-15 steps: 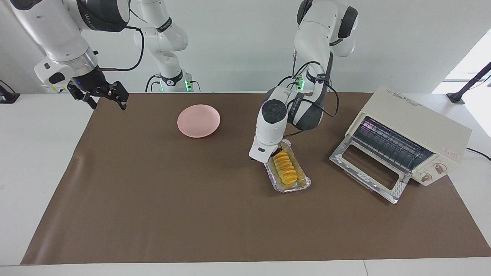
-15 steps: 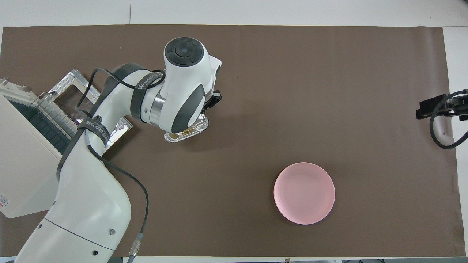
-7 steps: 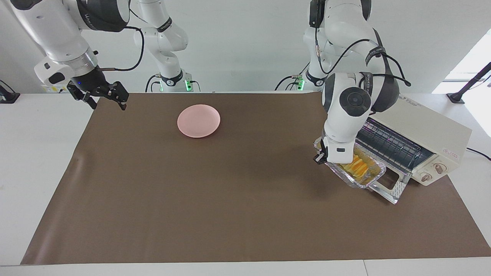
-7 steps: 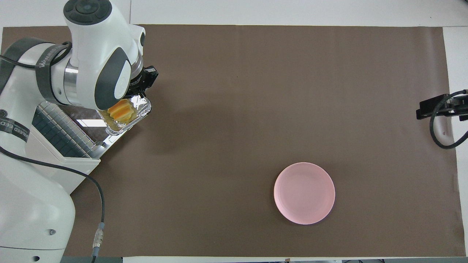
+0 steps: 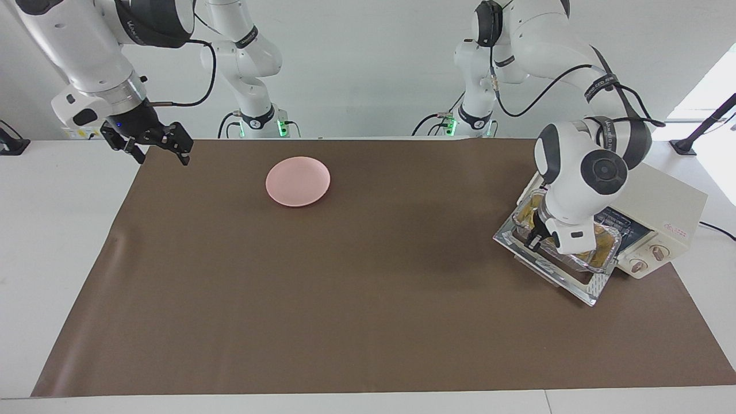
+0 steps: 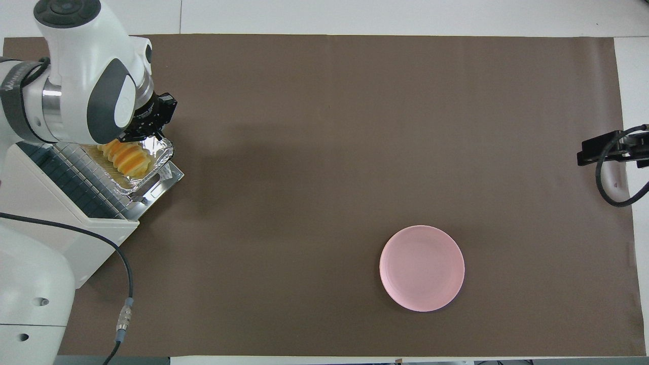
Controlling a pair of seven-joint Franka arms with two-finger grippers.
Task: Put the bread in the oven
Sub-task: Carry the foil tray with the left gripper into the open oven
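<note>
One bread [image 6: 127, 158], one foil tray [image 6: 163, 152], one oven [image 5: 667, 215], one pink plate [image 5: 298, 181], two arms

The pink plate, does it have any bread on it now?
No, the pink plate is bare; the bread lies in the foil tray at the oven mouth.

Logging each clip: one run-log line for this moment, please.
left end effector: shut on foil tray | bread: in tray, at open oven | right end effector: open, waiting
</note>
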